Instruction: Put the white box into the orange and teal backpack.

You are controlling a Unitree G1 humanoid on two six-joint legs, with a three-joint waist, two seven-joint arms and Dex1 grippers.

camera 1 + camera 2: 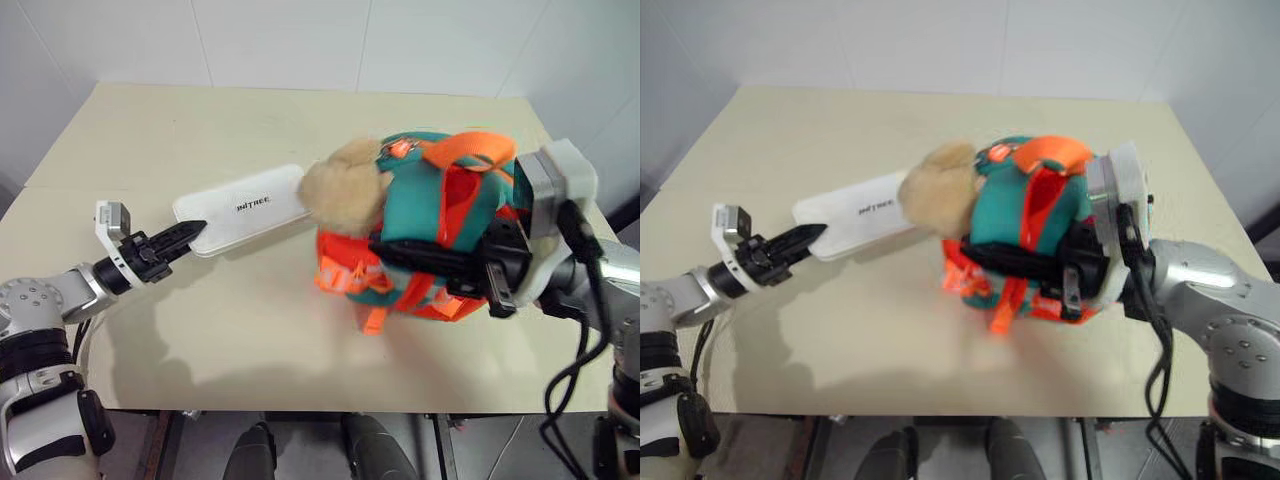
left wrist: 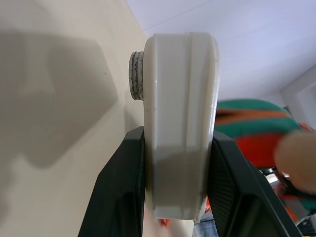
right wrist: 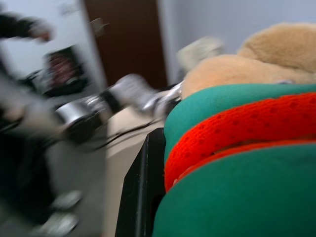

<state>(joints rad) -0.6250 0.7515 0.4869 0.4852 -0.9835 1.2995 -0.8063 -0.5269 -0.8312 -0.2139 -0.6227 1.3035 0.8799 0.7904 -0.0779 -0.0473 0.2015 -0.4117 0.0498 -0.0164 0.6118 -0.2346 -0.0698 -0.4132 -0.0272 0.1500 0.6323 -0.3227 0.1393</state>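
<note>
The left gripper (image 1: 192, 232) pinches one end of the flat white plastic box (image 1: 245, 209) above the tan table (image 1: 250, 330). The right gripper (image 1: 425, 258) clamps the small orange and teal backpack (image 1: 430, 235). Hold the bag open; slide the box in straight.

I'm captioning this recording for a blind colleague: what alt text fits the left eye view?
The left gripper holds one end of the white box above a beige table, its far end against the tan plush toy on the orange and teal backpack. The right gripper is clamped on the backpack's front.
</note>
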